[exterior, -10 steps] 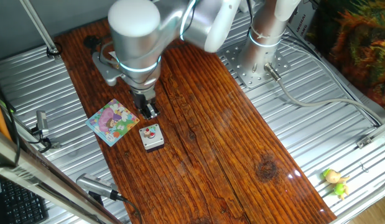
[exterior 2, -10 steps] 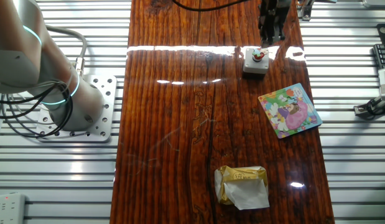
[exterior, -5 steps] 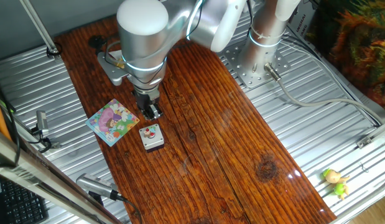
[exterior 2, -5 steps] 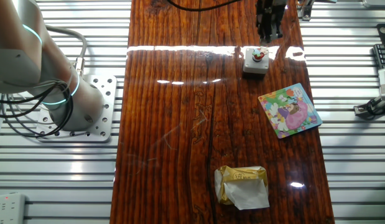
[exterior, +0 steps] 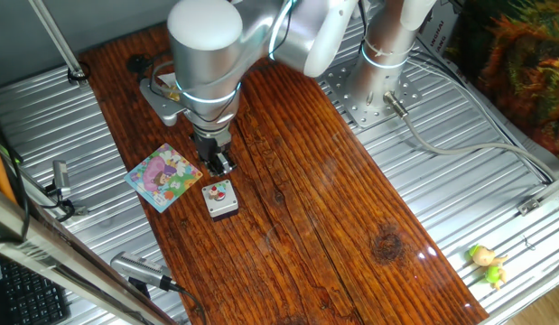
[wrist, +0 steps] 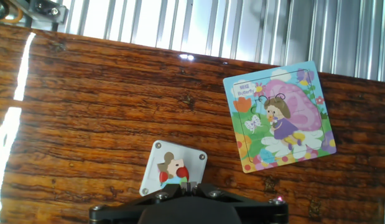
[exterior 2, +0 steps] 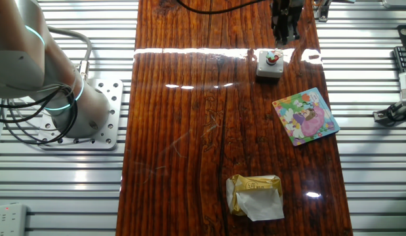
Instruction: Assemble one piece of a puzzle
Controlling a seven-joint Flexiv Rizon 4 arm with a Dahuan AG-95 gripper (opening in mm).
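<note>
Puzzle piece (wrist: pixel 172 171), a tiny irregular cartoon figure with red and green parts, lies on top of a small grey block (exterior: pixel 221 200) on the dark striped wooden bench (exterior: pixel 306 199). In the hand view a white plate with a screw in each corner (wrist: pixel 195 157) shows under the piece, set at a slant.

Left of the block in one fixed view lies the puzzle (exterior: pixel 164 176), a flat square board with a pastel cartoon in pink, green, blue and yellow and a light-blue edge (exterior 2: pixel 305 116); the two are near each other but apart. In the hand view the puzzle (wrist: pixel 278 116) shows a girl under a big pink shape, and a small label in its upper left corner reads "Butterfly" on its lower line; the line above it is too small to read.

The claw (exterior: pixel 218 163) hangs on the silver arm, just beyond the block and not touching the piece. Its fingers are pressed together.

In the other fixed view a crumpled gold-and-white wrapper (exterior 2: pixel 256 195) lies well apart from the puzzle; its print is not legible.
</note>
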